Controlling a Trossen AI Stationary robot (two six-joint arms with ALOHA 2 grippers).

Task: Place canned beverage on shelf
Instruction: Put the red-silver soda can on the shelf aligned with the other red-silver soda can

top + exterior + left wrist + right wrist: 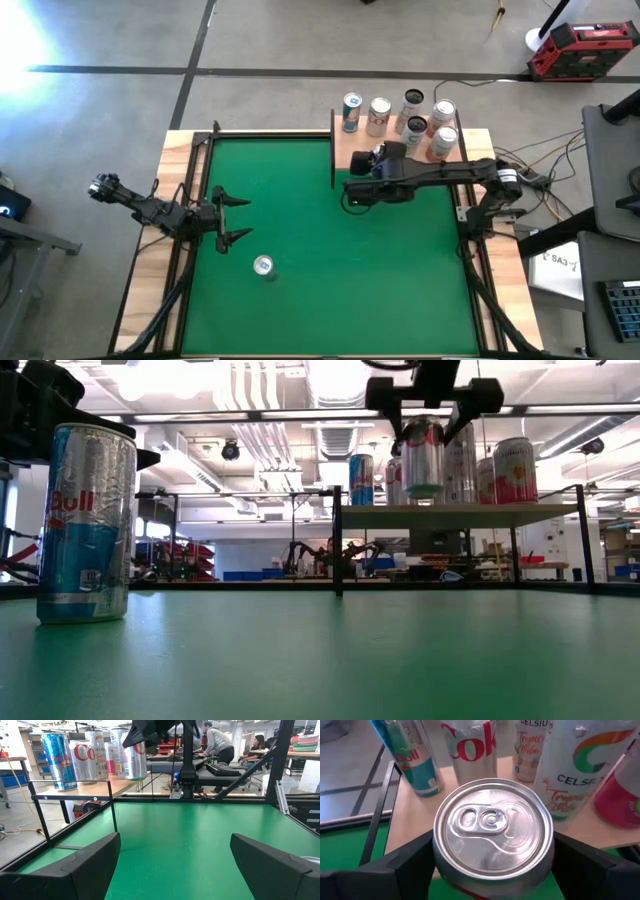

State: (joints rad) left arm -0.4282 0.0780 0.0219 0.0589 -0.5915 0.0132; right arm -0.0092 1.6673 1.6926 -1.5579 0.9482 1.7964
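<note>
A silver canned beverage hangs upright just above the shelf, a pale board on black posts at the table's far right. My right gripper is shut on it from above. In the high view this gripper stands over the shelf's near left part. Several other cans stand upright on the shelf's far and right parts. A Red Bull can stands on the green felt near the front left. My left gripper waits open at the table's left, level and holding nothing. My right gripper pinches the silver can between its two fingers, one on each side of the upper side wall just under the top rim. The fingers come slanting down from above. The can hangs upright, its base clear of the shelf board.
The shelf's thin black posts stand at the felt's far edge. The shelf's near left part is bare board. The wooden table rim runs along the left. One person stands and another sits beyond the table.
</note>
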